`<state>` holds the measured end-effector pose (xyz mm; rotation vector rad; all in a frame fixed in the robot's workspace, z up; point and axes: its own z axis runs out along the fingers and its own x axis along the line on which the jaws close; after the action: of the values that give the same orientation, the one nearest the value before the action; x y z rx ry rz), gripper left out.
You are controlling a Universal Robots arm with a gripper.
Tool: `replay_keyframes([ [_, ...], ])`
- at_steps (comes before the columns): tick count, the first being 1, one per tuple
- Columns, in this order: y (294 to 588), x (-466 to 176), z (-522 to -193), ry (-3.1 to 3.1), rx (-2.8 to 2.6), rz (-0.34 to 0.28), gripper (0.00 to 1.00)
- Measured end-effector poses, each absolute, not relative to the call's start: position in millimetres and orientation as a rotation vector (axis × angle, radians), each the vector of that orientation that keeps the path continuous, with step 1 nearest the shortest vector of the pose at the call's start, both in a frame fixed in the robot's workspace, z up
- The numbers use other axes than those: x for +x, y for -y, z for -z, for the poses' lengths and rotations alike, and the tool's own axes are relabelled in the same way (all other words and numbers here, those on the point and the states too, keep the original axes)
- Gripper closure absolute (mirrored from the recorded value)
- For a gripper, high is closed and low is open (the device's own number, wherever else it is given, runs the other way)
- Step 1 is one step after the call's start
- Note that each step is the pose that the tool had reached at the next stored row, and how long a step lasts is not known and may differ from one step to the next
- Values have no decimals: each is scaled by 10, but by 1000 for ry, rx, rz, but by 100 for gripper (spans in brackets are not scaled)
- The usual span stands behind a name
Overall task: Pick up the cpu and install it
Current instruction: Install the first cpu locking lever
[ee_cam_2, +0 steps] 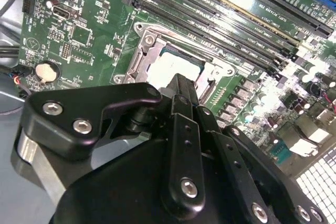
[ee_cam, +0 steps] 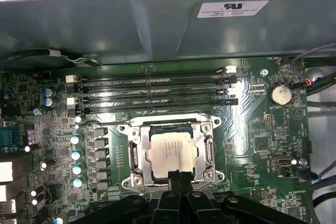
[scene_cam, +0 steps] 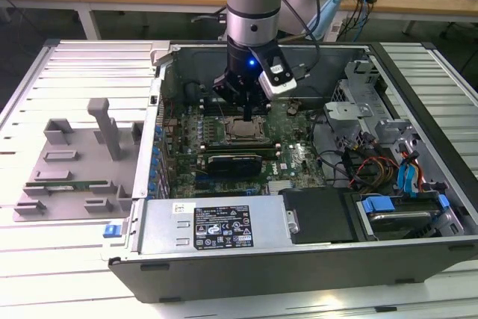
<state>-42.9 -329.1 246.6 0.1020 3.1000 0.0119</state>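
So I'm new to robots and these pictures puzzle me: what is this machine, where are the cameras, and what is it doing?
It is a robot arm with a gripper at its end, reaching into an open computer case on a table. The exterior view comes from a camera off the arm; both wrist views come from cameras riding on the arm, looking past the gripper at the green motherboard. The cpu, a silvery square chip, lies in its socket frame, with the gripper right at its edge. Whether it grips the chip I cannot tell.
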Motion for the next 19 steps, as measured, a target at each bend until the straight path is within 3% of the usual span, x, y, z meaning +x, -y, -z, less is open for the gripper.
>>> replay_keyframes([
  [19, 3289, -512, -2505, -3099, 102, -12, 89],
])
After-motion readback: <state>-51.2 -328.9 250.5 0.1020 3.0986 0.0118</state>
